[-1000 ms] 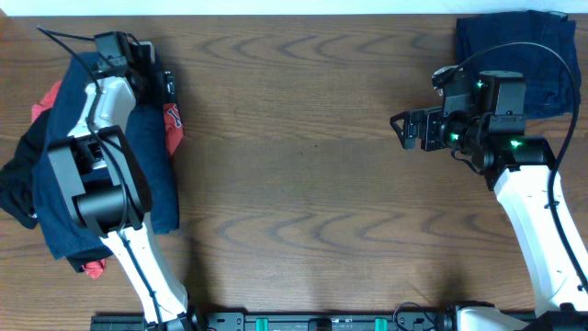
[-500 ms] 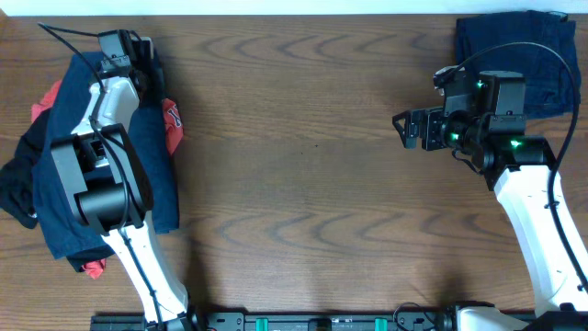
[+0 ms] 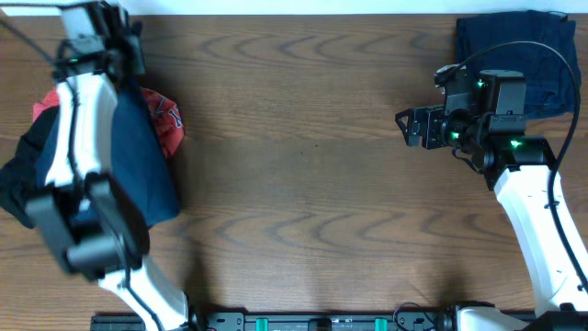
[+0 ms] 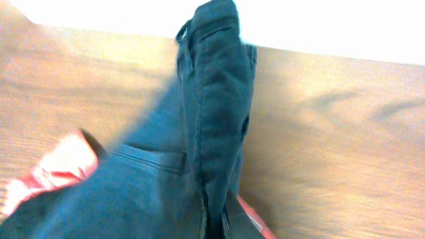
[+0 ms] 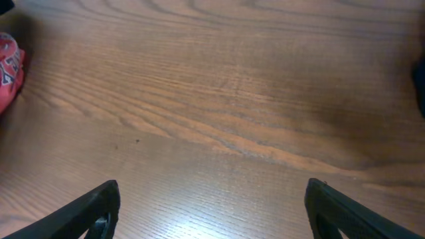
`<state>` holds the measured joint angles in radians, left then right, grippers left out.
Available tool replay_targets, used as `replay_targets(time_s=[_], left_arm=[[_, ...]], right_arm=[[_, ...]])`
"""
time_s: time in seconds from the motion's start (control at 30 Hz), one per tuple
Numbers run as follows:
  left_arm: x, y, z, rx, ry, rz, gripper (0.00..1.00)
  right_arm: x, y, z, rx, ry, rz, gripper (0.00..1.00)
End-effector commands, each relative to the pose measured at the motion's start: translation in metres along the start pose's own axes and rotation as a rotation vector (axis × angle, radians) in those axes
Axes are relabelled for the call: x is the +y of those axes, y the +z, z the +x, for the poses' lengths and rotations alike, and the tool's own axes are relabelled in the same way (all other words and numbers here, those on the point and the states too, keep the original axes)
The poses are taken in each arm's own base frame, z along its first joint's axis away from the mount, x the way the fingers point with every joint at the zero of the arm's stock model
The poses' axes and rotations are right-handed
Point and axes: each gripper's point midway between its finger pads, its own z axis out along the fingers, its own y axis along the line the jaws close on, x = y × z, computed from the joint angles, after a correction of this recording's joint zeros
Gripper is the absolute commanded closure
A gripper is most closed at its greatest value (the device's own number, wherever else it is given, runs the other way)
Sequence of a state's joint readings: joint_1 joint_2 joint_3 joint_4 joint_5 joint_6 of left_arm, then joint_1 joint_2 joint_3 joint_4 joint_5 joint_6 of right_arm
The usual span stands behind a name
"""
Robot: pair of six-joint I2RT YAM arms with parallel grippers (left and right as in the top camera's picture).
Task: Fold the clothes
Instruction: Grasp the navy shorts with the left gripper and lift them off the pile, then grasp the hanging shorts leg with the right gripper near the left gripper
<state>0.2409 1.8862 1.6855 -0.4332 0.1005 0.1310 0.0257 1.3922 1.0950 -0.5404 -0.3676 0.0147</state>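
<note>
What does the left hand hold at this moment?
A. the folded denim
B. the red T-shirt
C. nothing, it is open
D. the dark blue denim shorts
D: in the left wrist view the left hand is shut on a fold of the dark blue denim shorts.

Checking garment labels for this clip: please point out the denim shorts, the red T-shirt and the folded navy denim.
denim shorts (image 4: pixel 216 86), left wrist view, on the raised band of fabric.
red T-shirt (image 3: pixel 165 121), overhead view, on its lettered edge beside the shorts.
folded navy denim (image 3: pixel 487 32), overhead view, on its upper left part.
</note>
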Motion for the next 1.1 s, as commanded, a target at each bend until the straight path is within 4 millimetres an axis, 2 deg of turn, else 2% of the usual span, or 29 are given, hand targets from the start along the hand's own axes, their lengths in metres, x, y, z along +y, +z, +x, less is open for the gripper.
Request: replay_targets(time_s=[0.0, 0.1, 0.2, 0.37, 0.5, 0.63, 0.73, 0.8, 0.9, 0.93, 1.0, 1.07], left_arm=[[-0.041, -0.068, -0.047, -0.143, -0.020, 0.201, 0.94], [-0.071, -0.107, -0.050, -0.150, -0.033, 0.312, 0.94], [-0.111, -0.131, -0.038, -0.106, 0.000, 0.428, 0.94], [-0.178, -0.145, -0.001, 0.025, 0.080, 0.554, 0.94], [-0.237, -0.153, 0.025, 0.084, 0.173, 0.652, 0.94], [-0.281, -0.163, 0.047, 0.125, 0.252, 0.725, 0.94], [-0.301, -0.171, 0.065, 0.171, 0.291, 0.759, 0.94], [-0.307, -0.176, 0.074, 0.199, 0.308, 0.770, 0.94], [-0.313, -0.179, 0.085, 0.233, 0.322, 0.778, 0.94], [-0.314, -0.180, 0.088, 0.240, 0.326, 0.781, 0.94], [-0.317, -0.180, 0.094, 0.250, 0.333, 0.786, 0.94], [-0.320, -0.180, 0.098, 0.259, 0.340, 0.790, 0.94]], right_arm=[[0.006, -0.003, -0.009, -0.019, 0.015, -0.013, 0.17], [0.007, -0.005, -0.012, -0.032, 0.030, -0.018, 0.19], [0.012, -0.011, -0.015, -0.047, 0.023, -0.036, 0.19], [0.019, -0.027, -0.014, -0.058, 0.019, -0.041, 0.19], [0.023, -0.037, -0.001, -0.020, 0.038, -0.041, 0.19], [0.033, -0.040, 0.002, -0.006, 0.040, -0.092, 0.16], [0.039, -0.041, -0.003, -0.026, 0.051, -0.130, 0.17], [0.045, -0.042, -0.011, -0.054, 0.073, -0.164, 0.24], [0.047, -0.041, -0.026, -0.104, 0.147, -0.186, 0.53], [0.048, -0.039, -0.031, -0.117, 0.169, -0.193, 0.58], [0.050, -0.031, -0.036, -0.125, 0.214, -0.208, 0.60], [0.055, -0.018, -0.039, -0.119, 0.254, -0.227, 0.55]])
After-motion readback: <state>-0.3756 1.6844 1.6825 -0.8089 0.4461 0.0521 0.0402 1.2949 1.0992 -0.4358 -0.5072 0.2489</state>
